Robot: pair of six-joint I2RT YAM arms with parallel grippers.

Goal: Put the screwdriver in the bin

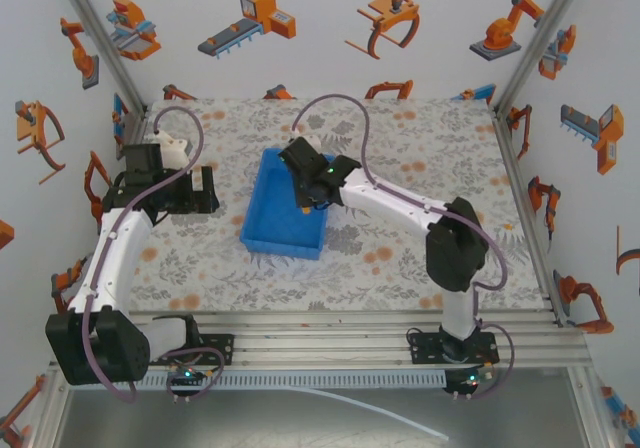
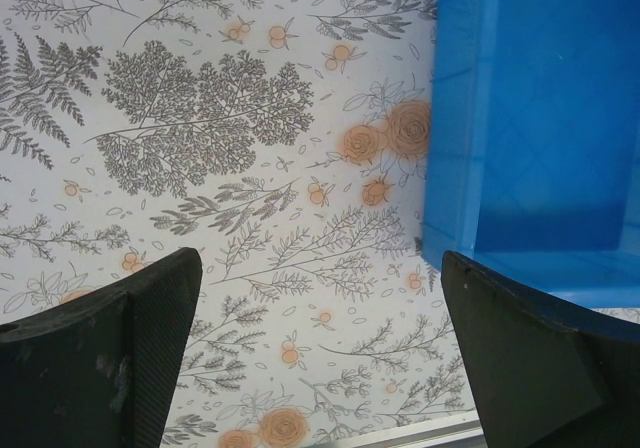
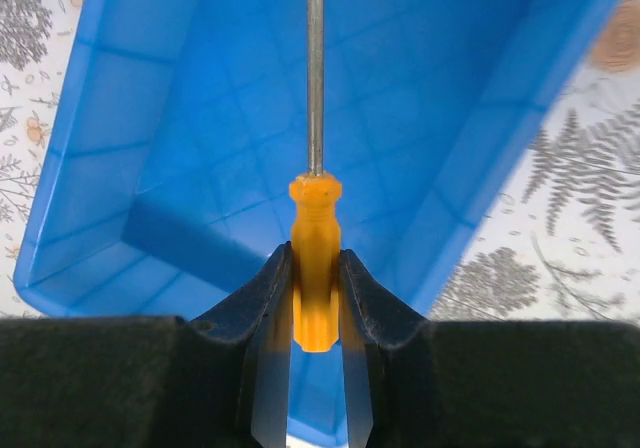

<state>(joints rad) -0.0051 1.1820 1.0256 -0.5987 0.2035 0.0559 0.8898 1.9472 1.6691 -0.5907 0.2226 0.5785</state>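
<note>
While the right gripper (image 3: pixel 315 260) is pressed together on the screwdriver (image 3: pixel 316 223), its two dark fingers (image 3: pixel 262 303) pinch the orange-yellow handle from either side. The thin metal shaft runs straight ahead from the handle and leaves the upper edge of the right wrist view, so the tip cannot be seen. Handle and shaft both lie over the inside of the bin (image 3: pixel 190 108), whose blue floor shows a faint grid pattern. Whether any part of the tool touches that floor cannot be told.

From the top external view, the bin (image 1: pixel 268 230) sits near the middle of the floral tabletop (image 1: pixel 420 138), with its long sides running roughly away from the arm bases. The right gripper (image 1: pixel 306 201) hangs over the bin's far half, reaching in from the right side.

At the left of the tabletop, the left gripper (image 1: pixel 206 191) is well apart from the bin and points toward it. In the left wrist view, the left gripper (image 2: pixel 318 268) is spread wide, with one ribbed black finger (image 2: pixel 150 338) at each lower corner and nothing between them except the patterned tabletop (image 2: pixel 200 108). A near corner of the bin (image 2: pixel 540 88) occupies the upper right of that view, above the right-hand finger.
</note>
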